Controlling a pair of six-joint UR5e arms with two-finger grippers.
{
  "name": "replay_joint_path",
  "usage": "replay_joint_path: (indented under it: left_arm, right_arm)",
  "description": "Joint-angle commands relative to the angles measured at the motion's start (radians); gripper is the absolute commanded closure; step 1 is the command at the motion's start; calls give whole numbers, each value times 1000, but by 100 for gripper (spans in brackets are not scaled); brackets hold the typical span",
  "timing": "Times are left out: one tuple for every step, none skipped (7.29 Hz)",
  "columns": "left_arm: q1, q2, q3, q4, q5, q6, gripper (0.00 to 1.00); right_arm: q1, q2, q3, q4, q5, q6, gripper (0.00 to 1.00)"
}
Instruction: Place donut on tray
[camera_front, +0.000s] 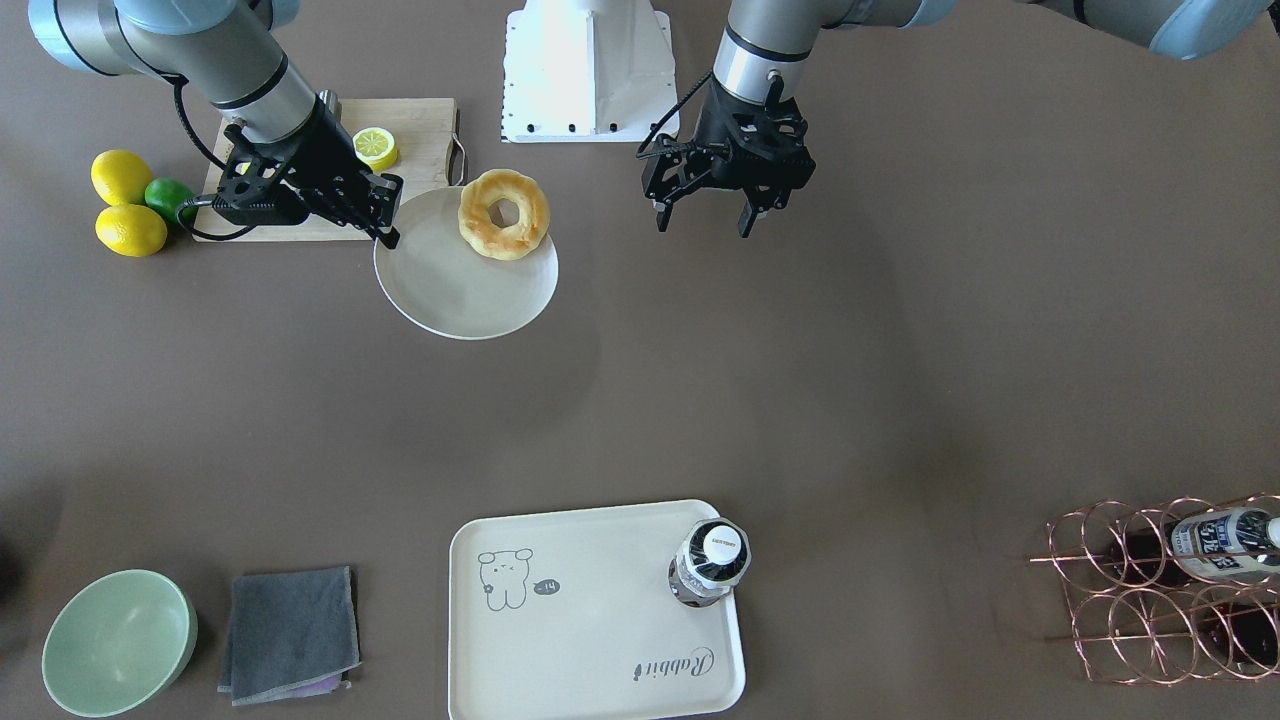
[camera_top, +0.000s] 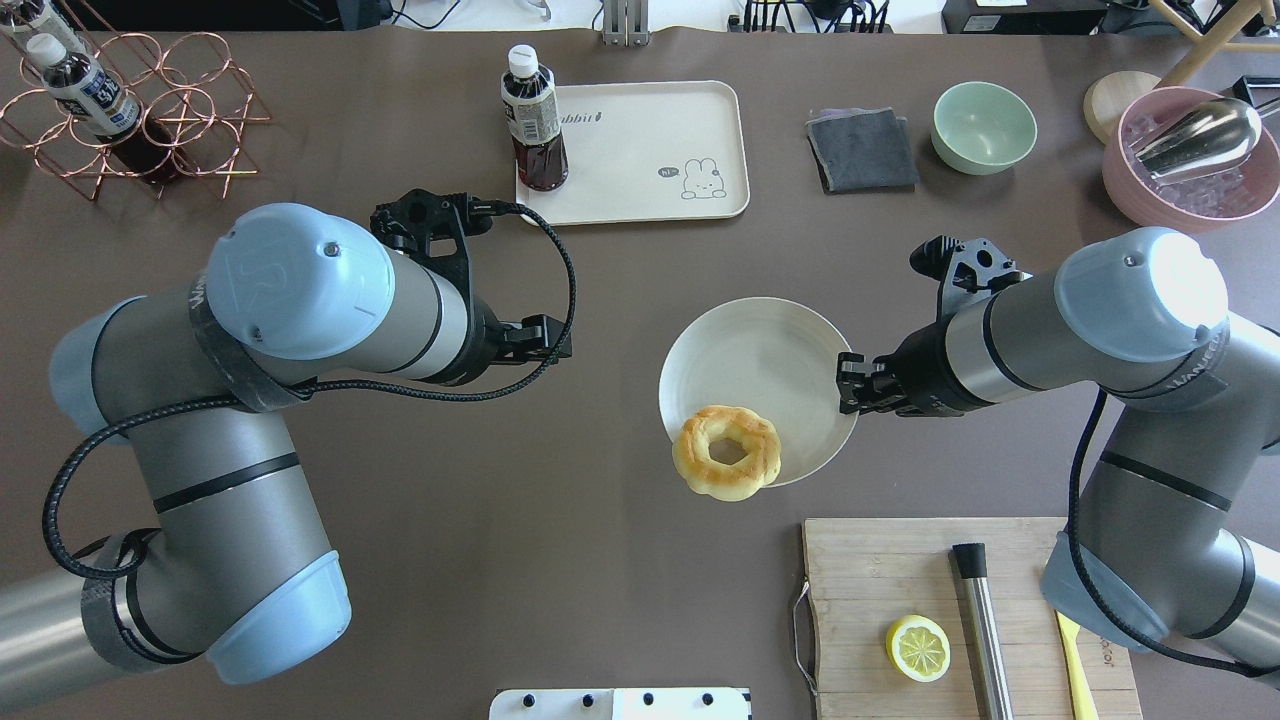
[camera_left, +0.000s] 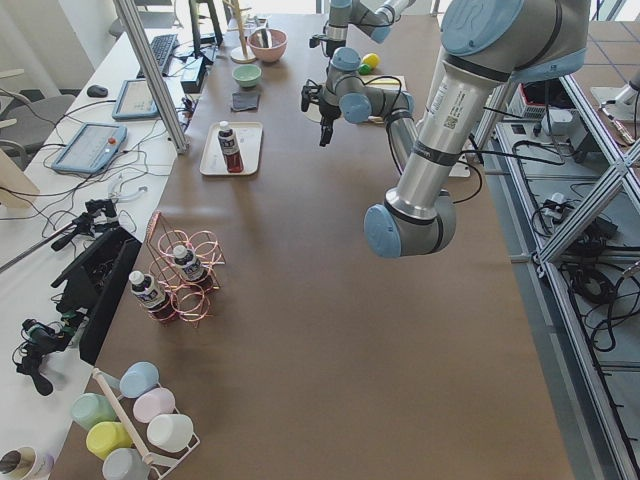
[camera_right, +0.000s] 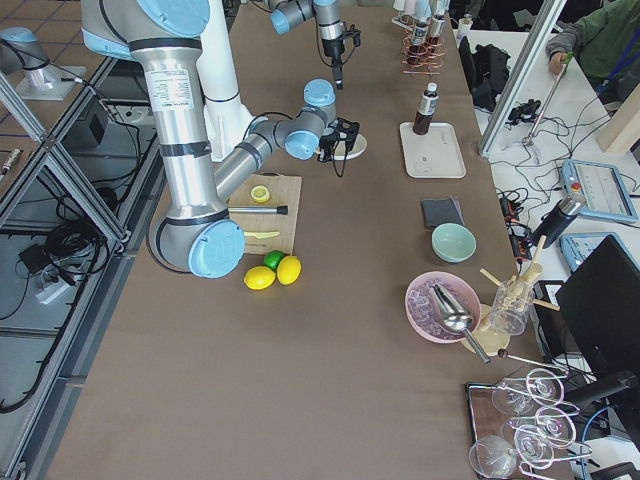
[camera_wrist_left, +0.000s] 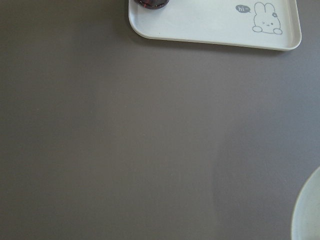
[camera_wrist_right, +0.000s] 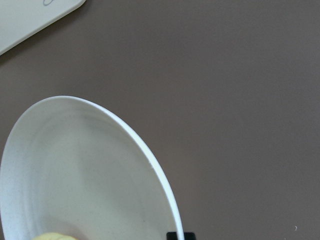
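Observation:
The donut (camera_front: 480, 228) lies on a round off-white plate (camera_front: 450, 280), at the plate's edge nearest the robot; it also shows in the overhead view (camera_top: 695, 455). My right gripper (camera_front: 388, 222) is shut on the plate's rim and holds the plate a little above the table. The right wrist view shows the plate (camera_wrist_right: 75, 170) and a sliver of the donut (camera_wrist_right: 52, 236). The tray (camera_front: 590, 640) lies at the table's far side with a dark drink bottle (camera_front: 712, 562) standing on one corner. My left gripper (camera_front: 703, 225) is open and empty above bare table.
A wooden cutting board (camera_front: 420, 120) with a lemon half (camera_front: 375, 147) lies behind the right gripper, with lemons (camera_front: 128, 228) and a lime beside it. A green bowl (camera_front: 118, 640), a grey cloth (camera_front: 290, 632) and a copper wire rack (camera_front: 1160, 590) stand along the far edge.

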Motion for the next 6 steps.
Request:
replay_joint_path:
  left_arm:
    - [-78,102,-48,-6,-58,112,2]
    - [-127,130,-48,-8,-86,174,2]
    - [-176,163,-52,-9,-127,251,2]
    - [-233,205,-52,-18,-167,331,2]
    - [-274,269,-49,-72,-194,395,2]
    - [-314,339,-42,-148,-232,445,2]
  right_arm:
    - [72,21,-57,1,-5,195,100]
    - [109,61,-106,24,-4,263,100]
    - [130,114,-174,26,-4,341,100]
    - [151,162,-243,27,-5,414,100]
    - [157,212,-304,27,-7,517,100]
    - [157,296,-385,29,-40,614,100]
